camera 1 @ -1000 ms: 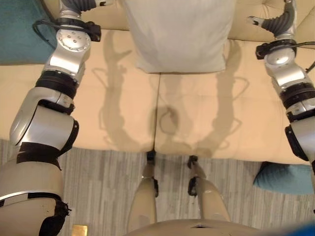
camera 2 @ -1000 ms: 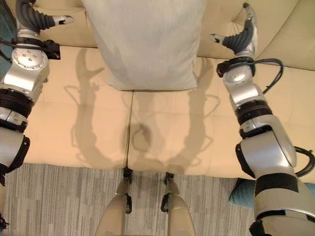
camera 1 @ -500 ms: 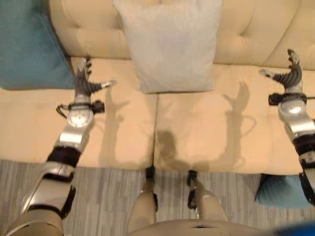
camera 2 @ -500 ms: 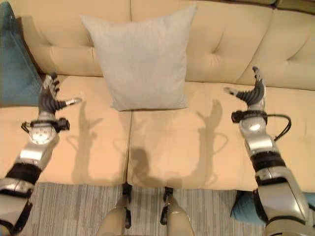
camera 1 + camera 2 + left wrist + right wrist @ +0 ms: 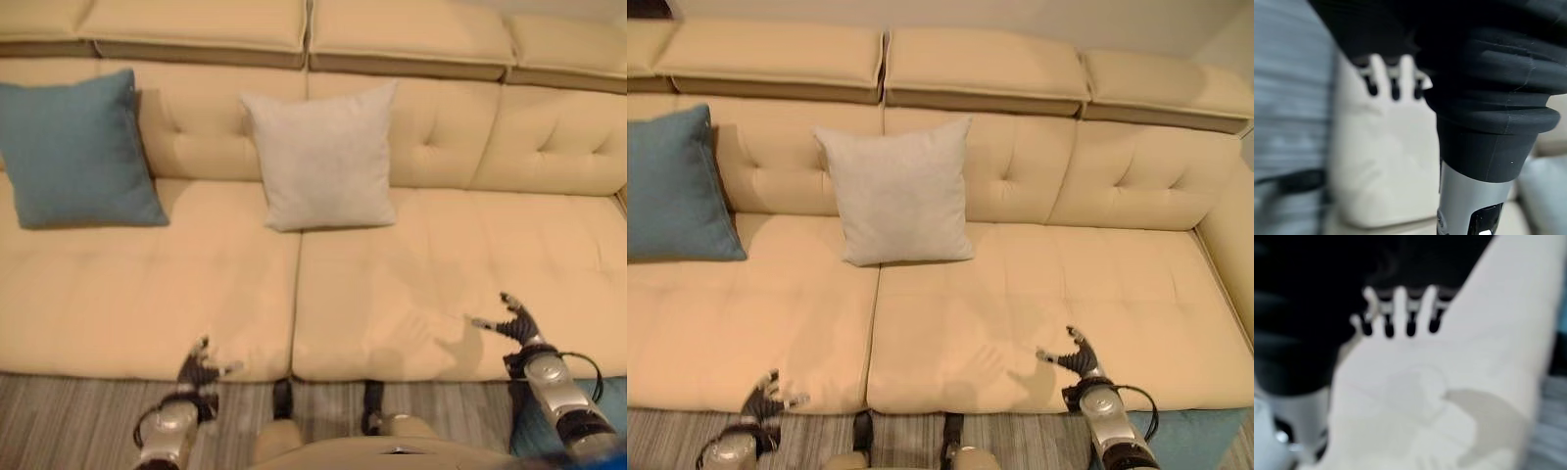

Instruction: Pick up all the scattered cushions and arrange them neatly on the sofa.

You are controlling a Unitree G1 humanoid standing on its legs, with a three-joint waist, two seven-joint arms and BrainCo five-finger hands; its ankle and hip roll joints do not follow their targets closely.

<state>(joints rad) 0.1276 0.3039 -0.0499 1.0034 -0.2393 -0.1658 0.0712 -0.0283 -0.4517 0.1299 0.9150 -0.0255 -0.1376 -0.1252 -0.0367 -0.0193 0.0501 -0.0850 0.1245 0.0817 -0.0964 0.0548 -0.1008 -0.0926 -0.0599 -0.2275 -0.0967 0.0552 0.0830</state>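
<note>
1. Reaching for the next cushion starts low: a teal cushion (image 5: 544, 431) lies on the floor beside the right arm, under the sofa's front edge.
2. Both hands are released, fingers spread and empty: left hand (image 5: 199, 369) and right hand (image 5: 516, 322) at the sofa (image 5: 421, 294) seat's front.
3. Farther back, the blue cushion (image 5: 78, 152) and grey cushion (image 5: 323, 157) already lean upright; a matching spot lies free to their right.

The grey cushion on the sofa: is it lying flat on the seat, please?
No, the grey cushion stands upright, leaning against the sofa backrest, beside the teal cushion.
</note>
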